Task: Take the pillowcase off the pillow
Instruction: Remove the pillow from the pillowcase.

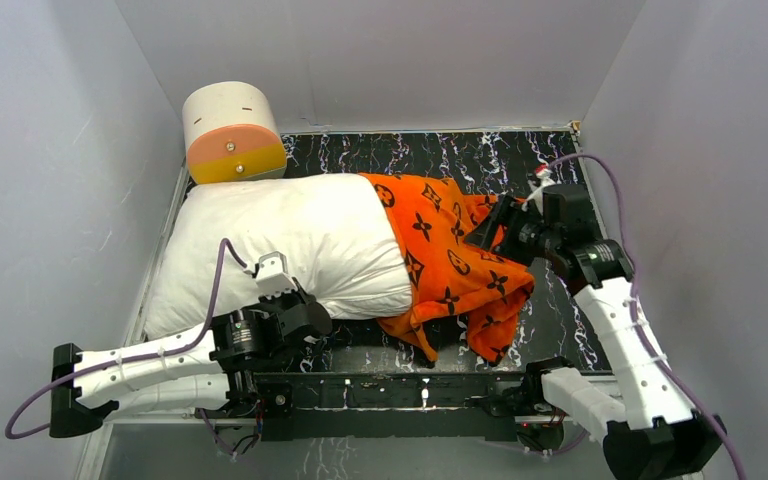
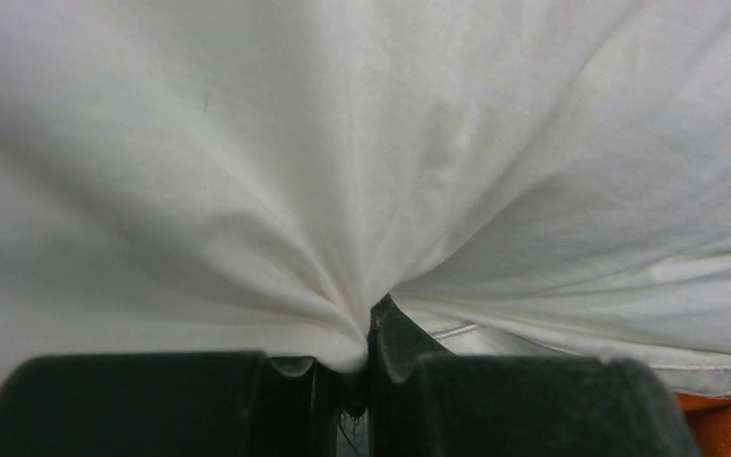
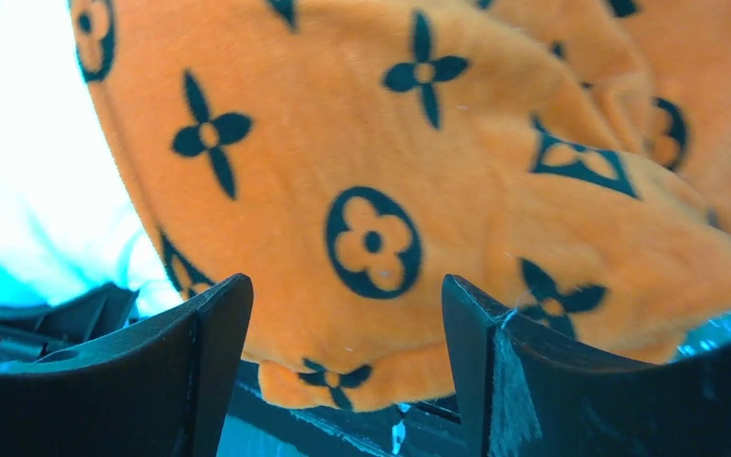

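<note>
We see the pillow (image 1: 290,235) lying across the left and middle of the black marbled floor (image 1: 360,150), its long side running left to right. The pillowcase (image 1: 450,255) covers only its right end. The orange cloth's open edge slants over the pillow right of the middle. The rest bunches in loose folds to the right, with a flap trailing toward the near side. Most of the pillow shows bare and white.

Our left gripper (image 2: 362,367) sits at the pillow's near edge, left of the pillowcase. Its fingers are pressed together on a tuck of white pillow fabric, and in the left wrist view creases fan out from that pinch. A sliver of orange shows in the lower right corner of the same view.

Our right gripper (image 3: 345,286) sits at the right side of the pillowcase, by the bunched folds. Its fingers (image 3: 200,333) stand spread wide apart. Orange plush with black flower and star marks fills the view beyond them and sags into the gap, but neither finger presses it, so the gripper holds nothing. White pillow shows at the left of that view.

A cream-and-orange cylinder (image 1: 232,132) stands in the far left corner, just beside the pillow's far edge.
</note>
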Robot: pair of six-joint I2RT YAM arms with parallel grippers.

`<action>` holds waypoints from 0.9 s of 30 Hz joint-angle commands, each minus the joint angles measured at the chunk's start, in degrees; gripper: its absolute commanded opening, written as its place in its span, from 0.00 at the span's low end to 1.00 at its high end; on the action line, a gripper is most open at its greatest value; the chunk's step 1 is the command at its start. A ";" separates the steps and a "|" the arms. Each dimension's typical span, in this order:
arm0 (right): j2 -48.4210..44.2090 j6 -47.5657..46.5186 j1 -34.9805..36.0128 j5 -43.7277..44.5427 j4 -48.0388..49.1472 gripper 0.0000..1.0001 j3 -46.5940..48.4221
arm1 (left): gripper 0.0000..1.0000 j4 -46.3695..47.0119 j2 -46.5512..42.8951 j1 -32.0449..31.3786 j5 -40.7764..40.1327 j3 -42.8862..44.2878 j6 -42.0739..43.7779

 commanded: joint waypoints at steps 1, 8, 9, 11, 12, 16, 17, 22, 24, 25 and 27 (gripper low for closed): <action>7.64 0.29 9.14 -4.99 12.21 0.82 0.36 | 0.00 -1.20 -1.34 0.49 -0.39 0.41 6.84; 24.79 -2.12 33.43 25.66 7.98 0.58 13.61 | 0.00 -5.35 -2.40 0.49 -3.23 2.51 6.42; 25.53 -1.49 33.48 31.62 5.89 0.44 13.92 | 0.00 -5.98 -2.03 0.49 -3.43 2.35 4.88; 24.77 -1.35 33.24 42.55 3.77 0.33 12.50 | 0.00 -7.67 -1.00 0.49 -3.39 1.92 2.29; 23.63 -1.41 32.81 45.73 2.95 0.26 11.39 | 0.00 -8.61 -0.38 0.49 -3.31 1.73 1.42; 15.98 0.64 27.19 49.06 1.22 0.00 5.57 | 0.00 -19.94 2.80 0.49 -1.85 3.07 -8.70; 13.59 0.48 25.80 48.17 2.00 0.00 3.36 | 0.00 -21.66 2.83 0.49 -1.24 3.23 -9.82; 10.54 -5.33 20.10 21.54 8.31 0.38 2.61 | 0.00 -7.10 -1.59 0.49 5.32 1.96 10.70; 12.81 -5.34 20.07 19.10 7.59 0.45 8.03 | 0.16 -1.85 -2.65 0.49 9.03 2.83 17.49; 13.89 -5.41 20.03 19.26 7.46 0.50 10.83 | 0.30 -0.77 -2.82 0.49 10.28 4.01 19.75; 16.15 -6.45 20.03 19.01 8.99 0.60 15.17 | 0.58 -1.06 -2.49 0.49 10.98 7.66 22.43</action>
